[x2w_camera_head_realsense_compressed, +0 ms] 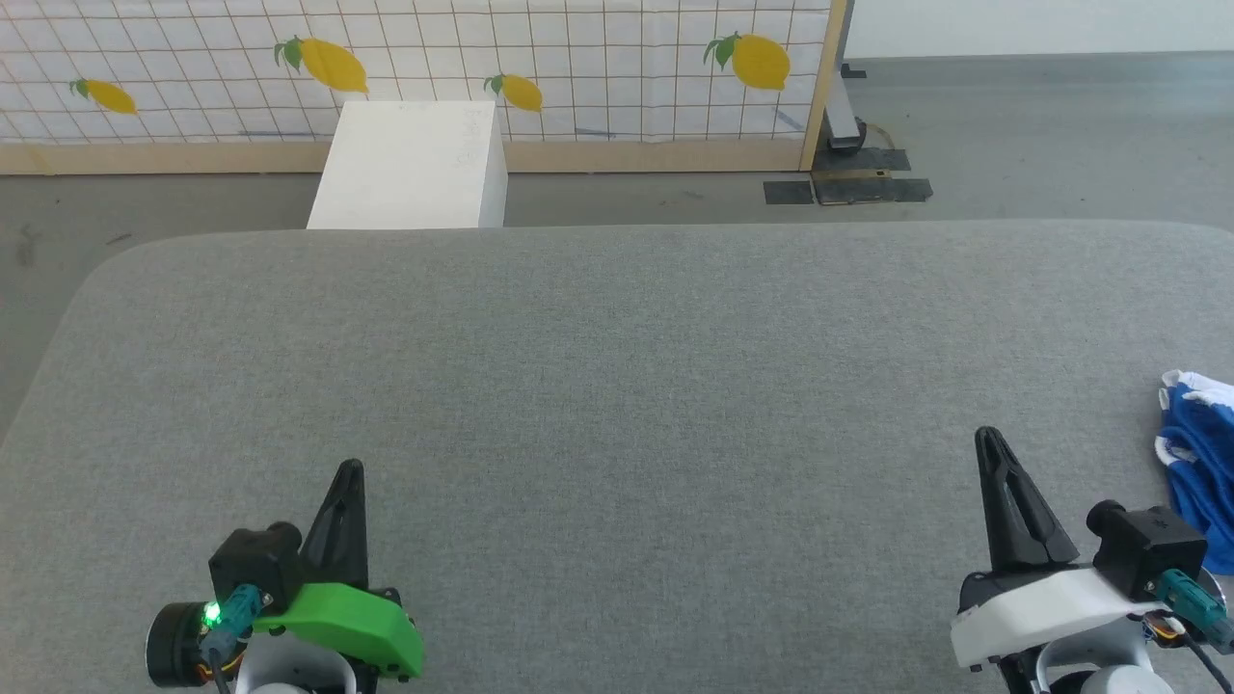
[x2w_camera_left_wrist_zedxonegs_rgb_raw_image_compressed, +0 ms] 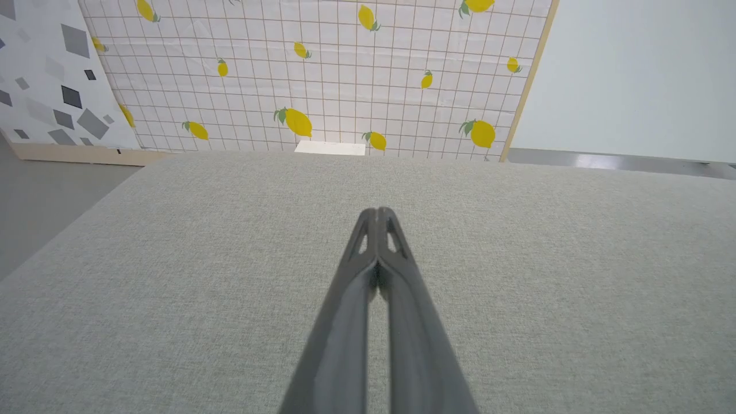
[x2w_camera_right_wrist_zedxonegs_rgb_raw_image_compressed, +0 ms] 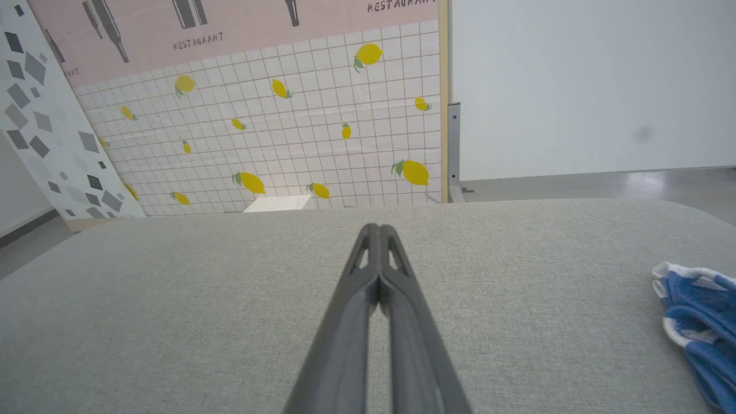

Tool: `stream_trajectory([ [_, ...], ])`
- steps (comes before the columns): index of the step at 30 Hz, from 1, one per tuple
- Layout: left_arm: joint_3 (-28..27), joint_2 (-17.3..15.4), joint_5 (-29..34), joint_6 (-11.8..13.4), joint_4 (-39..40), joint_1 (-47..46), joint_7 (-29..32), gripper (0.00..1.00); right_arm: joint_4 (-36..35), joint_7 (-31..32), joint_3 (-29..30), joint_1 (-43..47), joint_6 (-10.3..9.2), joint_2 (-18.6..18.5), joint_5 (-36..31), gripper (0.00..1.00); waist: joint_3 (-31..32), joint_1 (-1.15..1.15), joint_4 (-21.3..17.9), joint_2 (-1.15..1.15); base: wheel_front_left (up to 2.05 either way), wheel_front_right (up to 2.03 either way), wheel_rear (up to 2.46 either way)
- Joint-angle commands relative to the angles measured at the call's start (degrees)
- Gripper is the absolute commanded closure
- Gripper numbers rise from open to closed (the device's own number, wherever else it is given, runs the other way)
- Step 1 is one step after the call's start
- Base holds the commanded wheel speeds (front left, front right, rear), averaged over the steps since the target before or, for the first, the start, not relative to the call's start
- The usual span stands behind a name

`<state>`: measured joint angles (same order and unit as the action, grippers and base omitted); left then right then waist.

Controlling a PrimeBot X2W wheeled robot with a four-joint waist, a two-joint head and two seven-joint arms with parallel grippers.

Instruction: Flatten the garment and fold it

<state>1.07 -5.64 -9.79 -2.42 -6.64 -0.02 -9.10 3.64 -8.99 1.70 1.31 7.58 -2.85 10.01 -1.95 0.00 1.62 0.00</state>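
Left end effector (x2w_camera_head_realsense_compressed: 349, 470) is closed: in the left wrist view its two dark fingers (x2w_camera_left_wrist_zedxonegs_rgb_raw_image_compressed: 397, 270) are pressed together at the tips. It is at the lower left of the head view, above the grey table (x2w_camera_head_realsense_compressed: 617, 366), and it points away from the robot. A green cover and a small green light are on its wrist.

The right end effector (x2w_camera_head_realsense_compressed: 985, 439) is closed in the same way, its fingers (x2w_camera_right_wrist_zedxonegs_rgb_raw_image_compressed: 402, 287) meeting at the tips in the right wrist view. It is at the lower right of the head view and has a white cover on the wrist. The two end effectors are well apart from each other.

The garment (x2w_camera_head_realsense_compressed: 1198, 453) lies on the table at the far right side, near the right end effector but not touching it. It is a crumpled heap of bright blue fabric with white trim, and the edge of the picture cuts it, so its full shape cannot be told. In the right wrist view it is at the right edge, beside the fingers.

Behind the table a white box (x2w_camera_head_realsense_compressed: 410, 164) stands on the grey floor (x2w_camera_head_realsense_compressed: 1041, 125), in front of a screen (x2w_camera_head_realsense_compressed: 598, 67) with a grid and yellow lemons.
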Motion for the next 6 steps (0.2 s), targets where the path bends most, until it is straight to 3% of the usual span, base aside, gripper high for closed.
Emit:
stream_trajectory([
  [1,-0.07,0.37,0.6,0.33,0.43,0.01,0.41,1.0,-0.42,0.33,-0.17,-0.48,-0.04,-0.01,-0.76,1.0,0.04,0.0,-0.03,0.0,0.0,0.0,0.0],
  [6,-0.13,0.52,1.19,0.47,0.84,0.01,0.98,1.0,-0.63,0.89,-0.27,-0.53,-0.04,-0.01,-1.36,1.0,0.17,0.0,-0.14,0.0,0.0,0.0,0.0],
])
